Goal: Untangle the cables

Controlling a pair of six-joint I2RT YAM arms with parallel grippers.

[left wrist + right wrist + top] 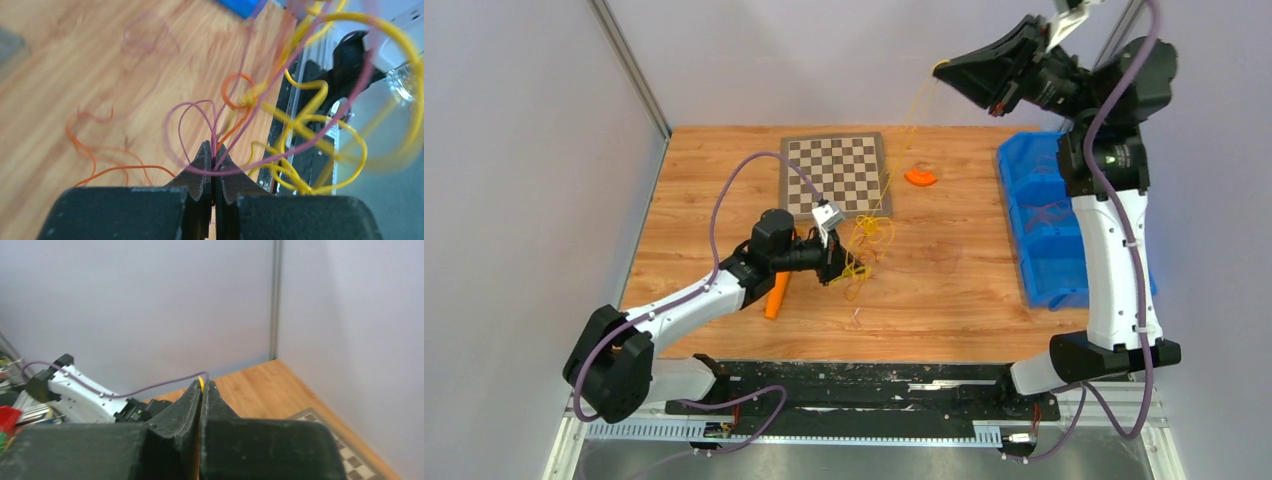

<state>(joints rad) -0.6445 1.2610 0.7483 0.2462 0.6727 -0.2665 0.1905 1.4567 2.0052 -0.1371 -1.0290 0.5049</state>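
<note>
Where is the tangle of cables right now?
In the top view, the cables bunch just right of the left gripper, at the near-right corner of the checkerboard.

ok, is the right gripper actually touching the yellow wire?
Touching. The right wrist view shows the yellow wire pinched between the shut tips of the right gripper, poking out just above them.

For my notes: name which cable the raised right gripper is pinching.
The yellow cable: alone it stretches up from the tangle to the right gripper.
</note>
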